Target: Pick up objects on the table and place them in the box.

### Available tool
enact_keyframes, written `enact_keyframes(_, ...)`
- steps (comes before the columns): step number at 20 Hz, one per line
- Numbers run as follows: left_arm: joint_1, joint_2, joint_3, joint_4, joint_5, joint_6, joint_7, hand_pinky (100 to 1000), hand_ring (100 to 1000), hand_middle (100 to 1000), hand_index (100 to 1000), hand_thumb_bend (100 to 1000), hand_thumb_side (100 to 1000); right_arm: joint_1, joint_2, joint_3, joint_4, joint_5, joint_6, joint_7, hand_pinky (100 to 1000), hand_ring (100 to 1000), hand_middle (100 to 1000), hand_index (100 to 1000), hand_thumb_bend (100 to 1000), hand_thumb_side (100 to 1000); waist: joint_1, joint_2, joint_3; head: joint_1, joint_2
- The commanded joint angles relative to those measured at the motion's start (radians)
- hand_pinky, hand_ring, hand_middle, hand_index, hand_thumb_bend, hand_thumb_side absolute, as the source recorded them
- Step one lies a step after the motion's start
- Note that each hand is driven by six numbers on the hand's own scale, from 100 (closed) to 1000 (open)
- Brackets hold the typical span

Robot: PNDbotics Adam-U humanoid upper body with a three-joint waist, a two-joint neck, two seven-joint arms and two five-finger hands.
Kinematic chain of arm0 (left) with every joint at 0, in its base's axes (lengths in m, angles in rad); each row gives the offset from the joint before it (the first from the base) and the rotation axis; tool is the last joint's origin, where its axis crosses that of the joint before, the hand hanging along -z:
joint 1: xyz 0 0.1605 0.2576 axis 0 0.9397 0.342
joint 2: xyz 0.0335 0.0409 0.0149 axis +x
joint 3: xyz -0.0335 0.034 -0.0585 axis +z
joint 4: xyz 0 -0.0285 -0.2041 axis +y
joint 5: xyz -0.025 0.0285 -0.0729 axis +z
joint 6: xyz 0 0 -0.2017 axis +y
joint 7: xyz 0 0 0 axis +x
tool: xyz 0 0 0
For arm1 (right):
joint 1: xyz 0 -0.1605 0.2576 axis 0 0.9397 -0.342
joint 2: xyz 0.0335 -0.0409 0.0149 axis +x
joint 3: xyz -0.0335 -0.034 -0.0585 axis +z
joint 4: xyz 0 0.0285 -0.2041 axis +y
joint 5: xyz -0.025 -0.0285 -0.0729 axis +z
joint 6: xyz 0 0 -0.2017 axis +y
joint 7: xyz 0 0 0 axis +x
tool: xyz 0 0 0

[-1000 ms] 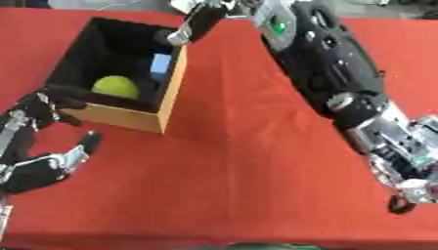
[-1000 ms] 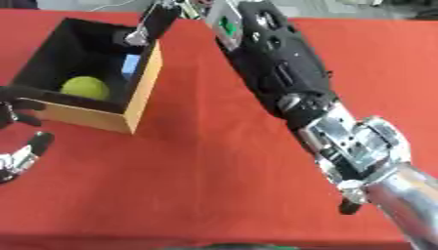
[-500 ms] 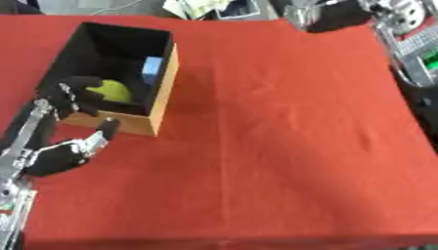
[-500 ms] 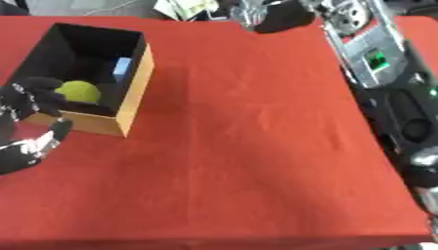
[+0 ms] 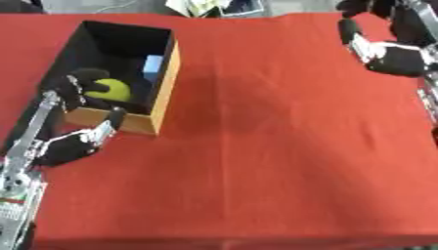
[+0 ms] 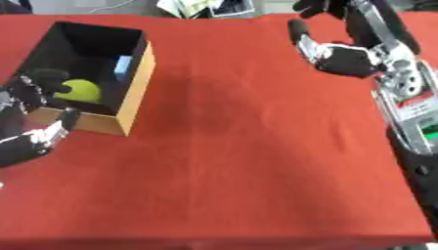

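An open box with black inside and tan outer walls stands at the left on the red table. In it lie a yellow-green ball and a light blue block. My left hand rests open at the box's near corner, fingers reaching over its front wall. My right hand hovers open at the far right edge, holding nothing, well away from the box.
The red cloth covers the whole table. Papers and dark clutter lie beyond the far edge. My right forearm runs down the right side.
My right arm has drawn back from above the box to the far right edge. The view has also shifted, and the left hand now shows nearer the box's front corner.
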Motion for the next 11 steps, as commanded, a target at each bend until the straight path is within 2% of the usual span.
enact_keyframes(1,-0.003,-0.001,0.012,-0.011,0.0,0.001,0.009,623,748,766,818,405,365,0.034,0.026,-0.023,-0.026,-0.017,0.004,-0.015,680,724,737,806,183,323,0.002,-0.013,-0.004,0.007,0.005)
enact_keyframes(6,0.0,-0.011,0.014,-0.007,0.004,0.005,0.02,621,745,764,814,396,380,0.107,0.082,-0.039,-0.025,-0.021,0.015,-0.046,673,713,724,790,168,324,0.002,-0.008,-0.016,0.005,0.005)
enact_keyframes(11,0.005,-0.021,0.017,-0.001,0.008,0.009,0.031,617,742,760,811,393,401,0.14,0.116,-0.05,-0.024,-0.021,0.023,-0.081,665,700,710,779,157,321,-0.001,-0.009,-0.018,0.014,0.005)
